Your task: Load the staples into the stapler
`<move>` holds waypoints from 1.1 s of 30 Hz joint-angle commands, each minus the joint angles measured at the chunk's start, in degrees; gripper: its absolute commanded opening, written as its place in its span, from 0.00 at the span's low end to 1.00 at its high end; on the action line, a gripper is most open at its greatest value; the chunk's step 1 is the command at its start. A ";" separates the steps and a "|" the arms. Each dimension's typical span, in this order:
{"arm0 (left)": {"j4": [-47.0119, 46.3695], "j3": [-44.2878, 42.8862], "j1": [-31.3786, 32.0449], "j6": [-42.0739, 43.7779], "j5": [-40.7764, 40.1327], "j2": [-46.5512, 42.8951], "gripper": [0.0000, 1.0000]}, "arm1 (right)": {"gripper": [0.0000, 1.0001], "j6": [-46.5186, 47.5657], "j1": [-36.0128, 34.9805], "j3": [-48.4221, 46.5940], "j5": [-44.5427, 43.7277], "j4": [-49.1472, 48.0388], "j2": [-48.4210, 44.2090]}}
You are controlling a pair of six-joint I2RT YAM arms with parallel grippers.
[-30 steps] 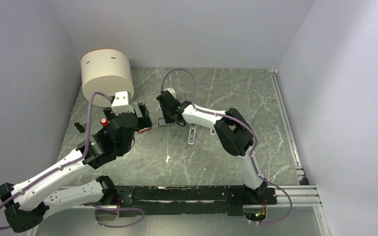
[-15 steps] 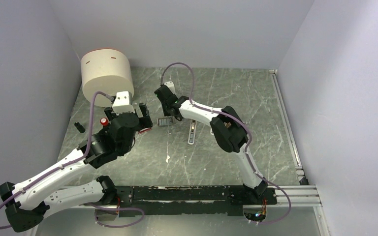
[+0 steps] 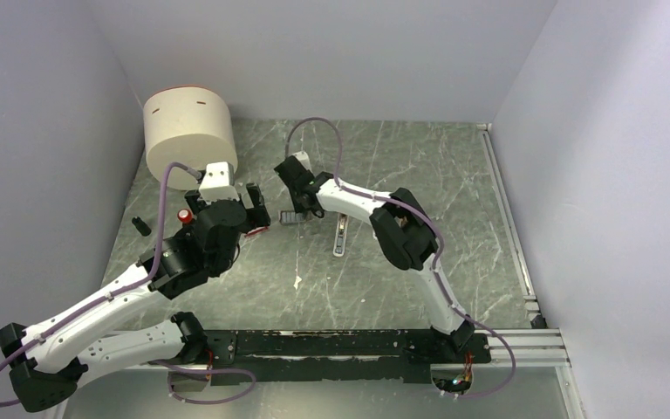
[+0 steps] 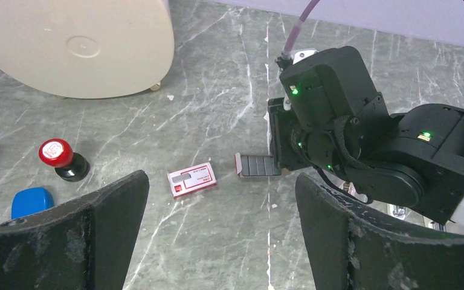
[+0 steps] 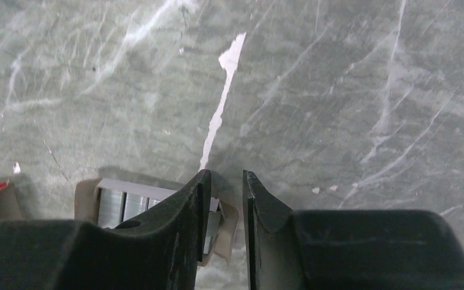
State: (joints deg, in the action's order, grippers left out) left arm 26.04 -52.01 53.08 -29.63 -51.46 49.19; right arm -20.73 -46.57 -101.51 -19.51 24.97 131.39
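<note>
Staples [image 4: 258,165] lying flat on table [image 5: 338,90], near stapler [image 3: 340,236], box [image 4: 191,180] just beside. Right gripper [image 5: 223,178] sitting over block's end, jaws nearly together; cannot tell if gripping. Needing a square, centred pinch before lifting. Left gripper [image 4: 222,196] hovering, spread wide, empty.

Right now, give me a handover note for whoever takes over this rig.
Left claw: wide open, empty, hovering near the small red-and-white cardboard box.
Right claw: jaws nearly closed at the end of the dark grey block of staples; grip unclear.
Slim white bar-shaped stapler: lying just right of the staples.
Done: nothing loaded.
Left to do: pick up staples, load stapler.
</note>
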 commanded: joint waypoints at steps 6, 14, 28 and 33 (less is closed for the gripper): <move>-0.38 0.06 -0.25 -0.43 -0.82 -0.22 0.95 | 0.28 -0.53 -0.34 6.96 8.38 4.90 -7.06; -0.55 0.19 -0.22 -0.43 -0.52 -0.01 0.95 | 0.28 0.73 -0.37 11.80 10.12 2.26 -11.61; -0.23 0.07 -0.23 -0.52 -1.08 -0.03 0.95 | 0.16 8.41 -4.76 12.56 9.04 -1.48 -13.49; -0.11 0.19 -0.15 -0.70 -1.34 -0.27 0.95 | 0.19 9.06 -5.18 11.95 9.23 -1.28 -11.72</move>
State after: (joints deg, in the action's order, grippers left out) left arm 26.04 -52.01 53.08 -29.65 -51.44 49.21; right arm -13.65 -51.72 -88.07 -10.44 23.59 117.84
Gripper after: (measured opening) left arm 0.952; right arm 0.164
